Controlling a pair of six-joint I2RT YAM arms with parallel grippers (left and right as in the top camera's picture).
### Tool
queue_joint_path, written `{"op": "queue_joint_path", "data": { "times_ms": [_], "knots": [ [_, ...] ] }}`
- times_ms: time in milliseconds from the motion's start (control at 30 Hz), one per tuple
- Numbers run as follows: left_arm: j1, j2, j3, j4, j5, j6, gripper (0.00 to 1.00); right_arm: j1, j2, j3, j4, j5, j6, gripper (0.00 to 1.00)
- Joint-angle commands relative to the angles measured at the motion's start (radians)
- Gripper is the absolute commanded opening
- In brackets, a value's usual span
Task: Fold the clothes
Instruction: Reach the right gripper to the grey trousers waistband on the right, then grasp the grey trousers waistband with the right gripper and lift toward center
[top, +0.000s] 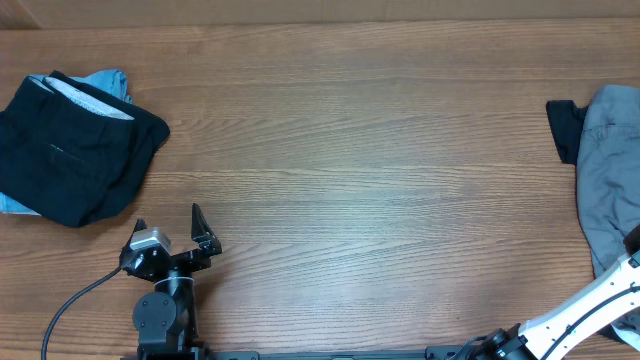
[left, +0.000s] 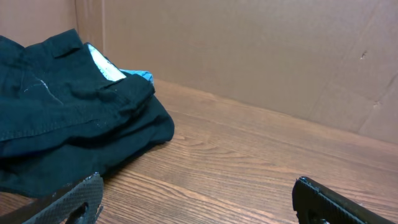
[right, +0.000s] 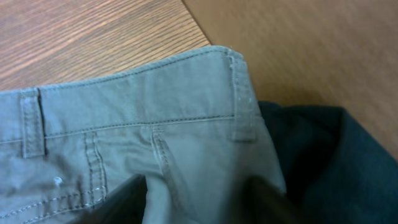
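The grey garment lies at the table's right edge and runs out of view, with black cloth showing at its far-left corner. The right gripper is over the cloth below its waistband; I cannot tell whether it pinches. At the far left, a black garment covers a light-blue one. Near them the left gripper gapes wide, holding nothing. A broad stretch of table separates the piles.

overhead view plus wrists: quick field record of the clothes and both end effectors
left pile: black crumpled fabric garment atop light-blue cloth garment
right pile: grey cotton trousers against second black fabric garment
left end effector: open, empty, above brown wooden table
right end effector: over the trousers below the waistband, grip unclear
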Motion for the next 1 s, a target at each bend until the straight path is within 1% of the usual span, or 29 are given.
{"op": "queue_joint_path", "data": {
  "times_ms": [0,33,100,133,300,400,467,500,600,667,733,767,833,867,967],
  "knots": [
    [-0.005,-0.006,-0.003,0.002,-0.010,0.012,1.00,0.003,0.002,0.005,0.006,-0.005,-0.006,0.44],
    [-0.005,-0.006,-0.003,0.002,-0.010,0.012,1.00,0.001,0.002,0.005,0.010,0.008,-0.006,0.58],
    [-0.005,-0.006,-0.003,0.002,-0.010,0.012,1.00,-0.002,0.002,0.005,0.021,0.040,-0.006,0.79],
    [-0.005,-0.007,-0.003,0.002,-0.010,0.012,1.00,-0.005,0.002,0.005,0.029,0.043,-0.006,0.81],
    [-0.005,-0.006,-0.003,0.002,-0.010,0.012,1.00,-0.010,0.006,0.002,0.050,0.043,-0.006,0.80],
    [-0.005,-0.006,-0.003,0.002,-0.010,0.012,1.00,-0.010,0.024,0.002,0.052,0.043,-0.006,0.76],
    [-0.005,-0.006,-0.003,0.002,-0.010,0.012,1.00,-0.010,0.042,0.002,0.052,0.043,-0.006,0.75],
    [-0.005,-0.006,-0.003,0.002,-0.010,0.012,1.00,-0.010,0.044,0.002,0.052,0.044,-0.006,0.73],
    [-0.005,-0.006,-0.003,0.002,-0.010,0.012,1.00,-0.010,0.043,0.002,0.058,0.056,-0.006,0.56],
    [-0.005,-0.006,-0.003,0.002,-0.010,0.012,1.00,-0.010,0.043,0.002,0.047,0.062,-0.006,0.51],
    [-0.005,-0.006,-0.003,0.002,-0.010,0.012,1.00,-0.010,0.043,0.002,0.046,0.062,-0.006,0.50],
    [-0.005,-0.006,-0.003,0.002,-0.010,0.012,1.00,-0.010,0.043,0.002,0.047,0.062,-0.006,0.45],
    [-0.005,-0.006,-0.003,0.002,-0.010,0.012,1.00,-0.010,0.043,0.002,0.046,0.062,-0.006,0.17],
    [-0.005,-0.007,-0.003,0.002,-0.010,0.012,1.00,-0.010,0.040,0.002,0.046,0.062,-0.005,0.07],
    [-0.005,-0.006,-0.003,0.002,-0.010,0.012,1.00,0.003,-0.001,0.004,0.050,0.061,-0.005,0.04]
  ]
}}
